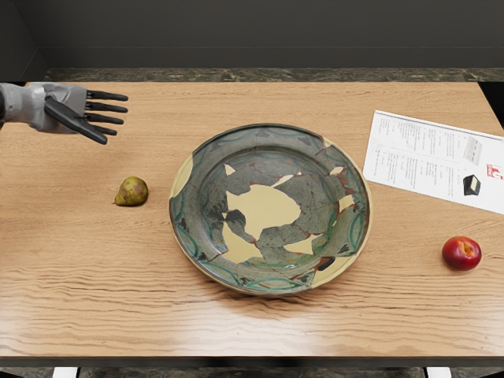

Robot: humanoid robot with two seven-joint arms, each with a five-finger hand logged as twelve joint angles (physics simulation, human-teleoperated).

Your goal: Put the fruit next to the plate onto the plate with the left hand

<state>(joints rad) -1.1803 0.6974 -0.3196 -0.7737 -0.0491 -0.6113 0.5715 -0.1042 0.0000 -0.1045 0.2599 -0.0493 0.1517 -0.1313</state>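
Your left hand hangs up-left of the plate, fingers spread wide, holding nothing — the pear lies on the worktop just left of the plate's rim, apart from it.

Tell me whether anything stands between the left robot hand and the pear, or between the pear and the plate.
Nothing visible does. Only bare table lies between the open left robot hand and the pear, and between the pear and the plate.
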